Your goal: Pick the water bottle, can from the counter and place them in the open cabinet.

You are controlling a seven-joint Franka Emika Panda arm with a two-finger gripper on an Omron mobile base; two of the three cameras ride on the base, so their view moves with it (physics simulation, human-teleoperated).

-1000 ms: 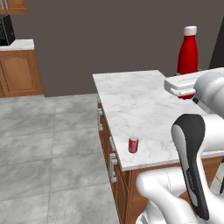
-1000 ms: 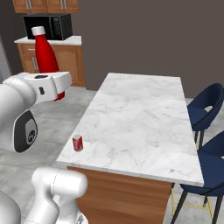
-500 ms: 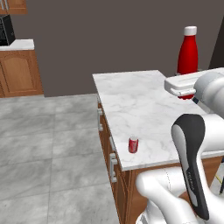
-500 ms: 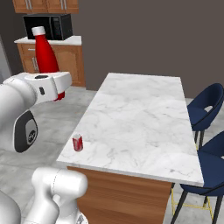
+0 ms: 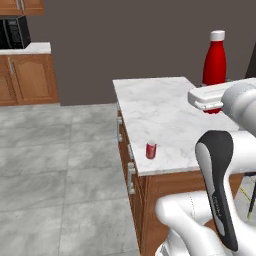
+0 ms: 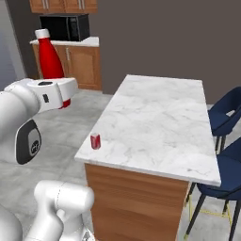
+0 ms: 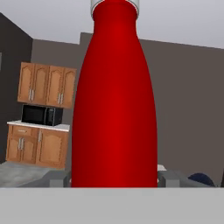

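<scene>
While the can [image 5: 151,150] sits near the front corner of the marble counter [image 5: 165,115], the water bottle [image 5: 214,65] stands upright in the air — lifted clear of the counter. The fingers [image 7: 59,178] are clamped against its lower body, one on each side.

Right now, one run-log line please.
gripper: shut on water bottle, lifted upright | can: on counter, near edge | phase: carrying bottle

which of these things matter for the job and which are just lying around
For the job:
water bottle, held between the fingers
can
counter

Just there:
microwave
blue chairs
low wooden cabinets
</scene>
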